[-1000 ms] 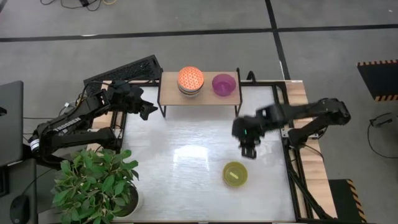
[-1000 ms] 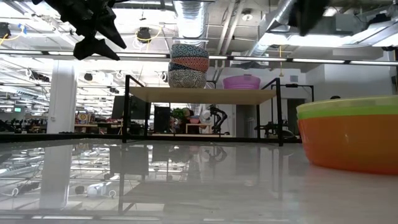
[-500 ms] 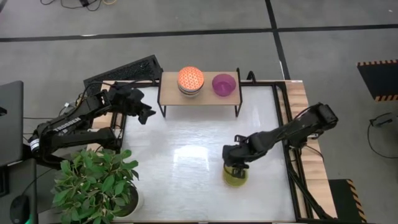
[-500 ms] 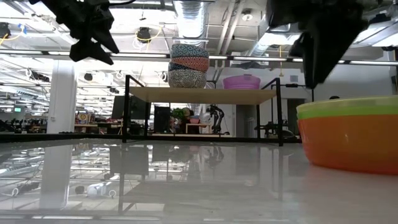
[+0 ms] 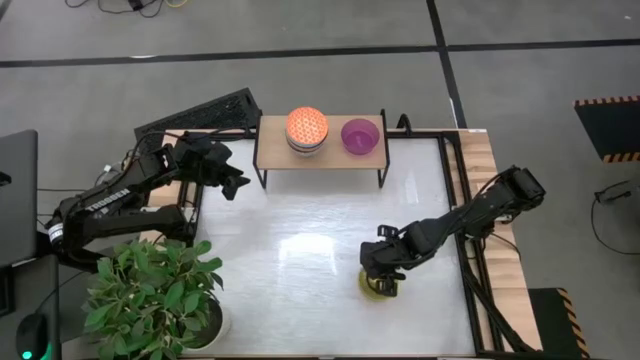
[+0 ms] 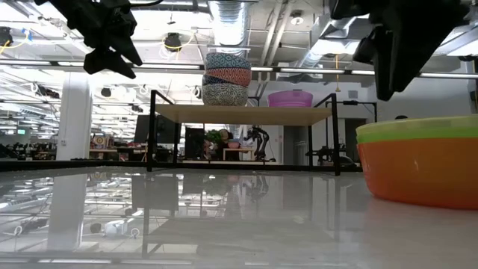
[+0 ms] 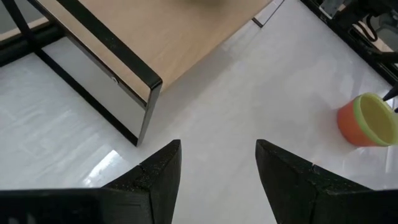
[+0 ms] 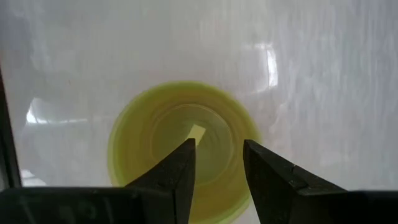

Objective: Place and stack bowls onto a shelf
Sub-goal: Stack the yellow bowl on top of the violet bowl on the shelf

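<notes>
White table with the shelf at its far edge. On the shelf: a stack of three patterned bowls on the left part, purple bowl just right of it. Near right on the table sits the yellow-green bowl, nested in an orange bowl.

Right gripper hangs directly over that nested pair, fingers parted with nothing between them, no contact visible. Left gripper waits partly open and empty, off the left end of the shelf.

Step in hand looks like the pick. To do it well — come straight down, put one finger inside the rim and one outside, close firmly on the wall. Risk: the inner bowl could lift alone, or both could tip, so keep the lift level.
</notes>
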